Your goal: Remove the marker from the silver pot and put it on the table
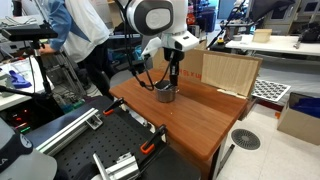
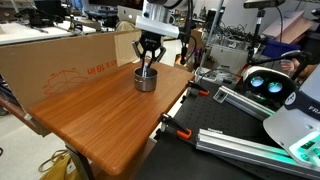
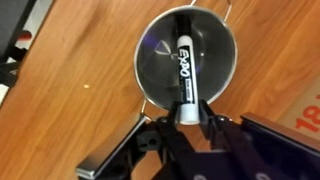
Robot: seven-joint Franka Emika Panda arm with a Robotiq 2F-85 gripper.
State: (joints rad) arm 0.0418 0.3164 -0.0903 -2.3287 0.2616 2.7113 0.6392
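Observation:
The silver pot (image 3: 215,55) stands upright on the reddish-brown table (image 3: 70,90). The marker (image 3: 185,65), dark with white lettering and a pale end, lies in it with the pale end up over the rim. In the wrist view my gripper (image 3: 186,112) has a finger pressed against each side of that pale end. In both exterior views the gripper (image 1: 170,82) (image 2: 148,66) reaches straight down into the pot (image 1: 165,93) (image 2: 146,79), near the far part of the table (image 1: 190,125) (image 2: 100,115). The marker shows as a dark stick in the first exterior view and a pale one in the second.
A pale wooden board (image 1: 228,72) stands upright behind the pot. A large cardboard box (image 2: 60,60) lines the table's far side. Clamps (image 2: 175,128) sit on the black board beside the table. A person (image 1: 80,35) stands beyond the table, near white desks.

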